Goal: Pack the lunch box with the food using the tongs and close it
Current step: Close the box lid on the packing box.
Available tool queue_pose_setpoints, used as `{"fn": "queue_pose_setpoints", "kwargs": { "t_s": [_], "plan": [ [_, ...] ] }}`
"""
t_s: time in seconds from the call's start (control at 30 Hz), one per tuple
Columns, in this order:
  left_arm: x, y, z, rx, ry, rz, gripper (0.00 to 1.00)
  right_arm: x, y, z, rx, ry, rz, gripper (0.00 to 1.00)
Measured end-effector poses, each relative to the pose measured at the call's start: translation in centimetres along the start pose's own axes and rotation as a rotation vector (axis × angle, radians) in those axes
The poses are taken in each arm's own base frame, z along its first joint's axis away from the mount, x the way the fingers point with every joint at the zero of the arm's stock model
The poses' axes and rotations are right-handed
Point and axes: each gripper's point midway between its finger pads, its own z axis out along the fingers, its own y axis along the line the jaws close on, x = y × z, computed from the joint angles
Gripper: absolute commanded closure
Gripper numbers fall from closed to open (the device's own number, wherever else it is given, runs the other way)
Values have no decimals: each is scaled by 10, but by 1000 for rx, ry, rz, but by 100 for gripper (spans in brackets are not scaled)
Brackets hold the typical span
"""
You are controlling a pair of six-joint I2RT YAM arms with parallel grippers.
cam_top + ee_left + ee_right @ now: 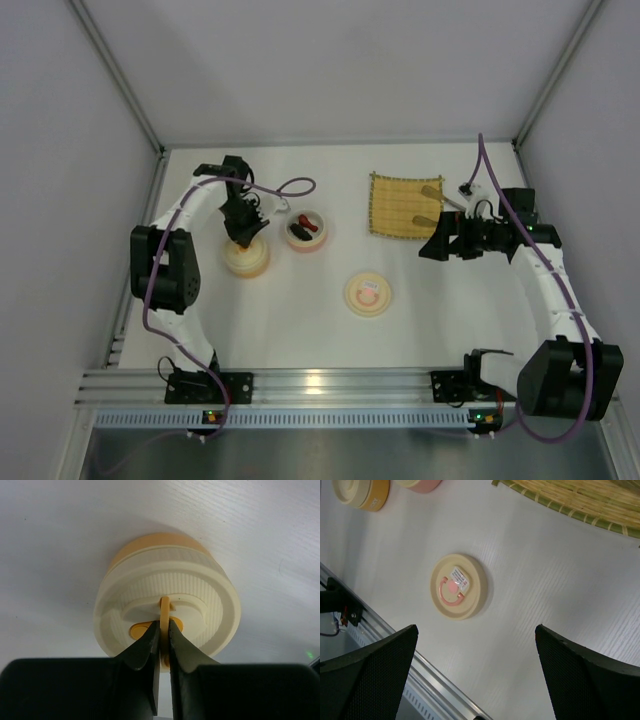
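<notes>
Far left: the left gripper (164, 628) is clamped tight on the orange ring handle (164, 605), which stands up thin between the two black fingers. That handle belongs to the cream lid (150, 580) on top of the orange container (150, 542), and the lid looks squarely seated, though I can't see what's under it. The gripper comes down on the handle from directly above, so any lift or release runs along that vertical line.

Moving right, just beside the orange container, is the pink bowl (322, 242), uncovered. Inside it lie the red piece (314, 226) and the black piece (297, 234), close together. I can't spot the round bun-like piece anywhere.

Nearer the arm bases and a little further right, the pink-ringed lid (367, 293) lies flat on the white table (300, 340), apart from everything, with its ring folded down.

Right again is the bamboo mat (395, 205), and at its far right corner the tongs (452, 201), two flat light-brown arms running roughly left to right. Part of them is hidden behind the right gripper.

Last, the right gripper (475, 630) hangs with its jaws spread wide and nothing between them, looking down at the pink-ringed lid. In the overhead view it sits just on the near side of the mat, so it is clearly the closer arm to the tongs. My read is that the tongs lie beyond and slightly to the right of its fingers.
</notes>
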Motion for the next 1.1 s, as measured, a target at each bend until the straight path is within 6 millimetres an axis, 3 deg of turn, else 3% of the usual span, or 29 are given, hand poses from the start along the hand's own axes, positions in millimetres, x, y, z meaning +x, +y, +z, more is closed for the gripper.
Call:
{"fn": "queue_pose_setpoints", "kwargs": {
  "t_s": [0.23,0.47,0.73,1.1],
  "plan": [
    [2,-3,0,19,9,95,72,0,1,0,-8,0,-4,1],
    [3,-13,-2,58,10,94,49,0,3,0,-16,-1,-7,1],
    [4,-17,-6,73,15,80,41,-1,4,-1,-22,-5,-10,1],
    [-11,-9,-28,18,-30,62,36,-1,6,-2,-26,-11,-15,1]
  ]
}}
